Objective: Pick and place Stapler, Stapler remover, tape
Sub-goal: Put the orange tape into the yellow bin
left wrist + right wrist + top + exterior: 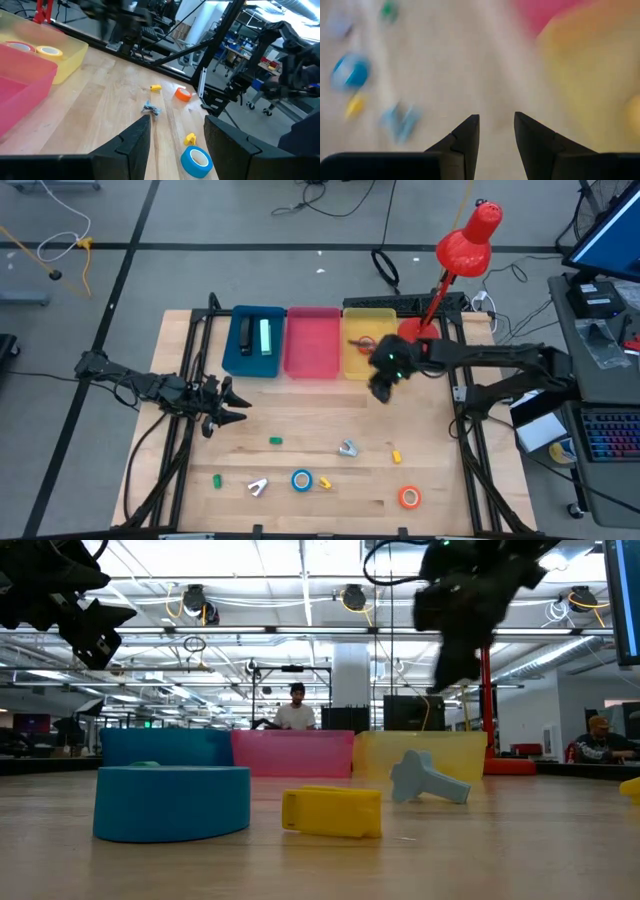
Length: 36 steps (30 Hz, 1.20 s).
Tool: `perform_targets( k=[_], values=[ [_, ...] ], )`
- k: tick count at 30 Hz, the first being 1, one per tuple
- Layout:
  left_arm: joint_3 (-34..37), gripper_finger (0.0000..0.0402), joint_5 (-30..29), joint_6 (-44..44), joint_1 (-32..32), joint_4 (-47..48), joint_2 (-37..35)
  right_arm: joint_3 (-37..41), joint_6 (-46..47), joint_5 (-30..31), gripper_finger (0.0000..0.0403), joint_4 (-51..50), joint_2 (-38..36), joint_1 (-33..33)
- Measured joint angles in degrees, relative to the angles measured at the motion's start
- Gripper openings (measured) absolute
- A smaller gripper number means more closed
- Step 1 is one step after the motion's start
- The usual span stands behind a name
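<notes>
right tool (383,387) centre-right of high view, just below yellow bin (368,338), fingers parted, empty. blue tape (302,479) lower centre on tabletop (300,430), down-left of it. left tool (222,412) mid-left, parted, empty, roughly as near.

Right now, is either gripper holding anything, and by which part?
Nothing is held. The left gripper and the right gripper both show an empty gap between their fingers, above the table.

text: none legible | labels/brands: none legible on bins, tape rolls or arms | numbers: none | signs: room beyond the surface too far to read
</notes>
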State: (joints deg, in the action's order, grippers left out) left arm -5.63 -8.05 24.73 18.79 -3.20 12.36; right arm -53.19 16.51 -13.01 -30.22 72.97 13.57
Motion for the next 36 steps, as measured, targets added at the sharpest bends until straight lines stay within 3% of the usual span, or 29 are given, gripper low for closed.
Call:
perform_targets(
  k=[3, 8, 17, 23, 29, 36],
  values=[
    [0.0, 0.0186, 0.0, 0.0, 0.0, 0.0, 0.0, 0.0, 2.7, -6.1, 0.0114, -7.2, -2.1, -4.1],
    [0.0, 0.0186, 0.0, 1.0, 0.0, 0.1, 0.0, 0.0, 8.5, -11.3, 0.0114, -13.9, -4.9, -14.3],
    [0.0, 0.0186, 0.3, 1.1, 0.0, 0.5, 0.0, 0.0, 30.2, -10.8, 0.0114, -15.0, -5.7, -34.1],
    [0.0, 0.0186, 0.3, 0.1, 0.0, 0.5, 0.0, 0.0, 44.3, -5.3, 0.0114, -15.5, -5.7, -44.0],
    [0.0, 0.0186, 0.3, -0.4, 0.0, 0.5, 0.0, 3.0, 54.5, -5.2, 0.0119, -13.5, -5.7, -49.8],
    [0.0, 0.0186, 0.3, -0.3, 0.0, 0.5, 0.0, 9.4, 64.5, -5.3, 0.0178, -6.0, -5.7, -54.3]
  ],
)
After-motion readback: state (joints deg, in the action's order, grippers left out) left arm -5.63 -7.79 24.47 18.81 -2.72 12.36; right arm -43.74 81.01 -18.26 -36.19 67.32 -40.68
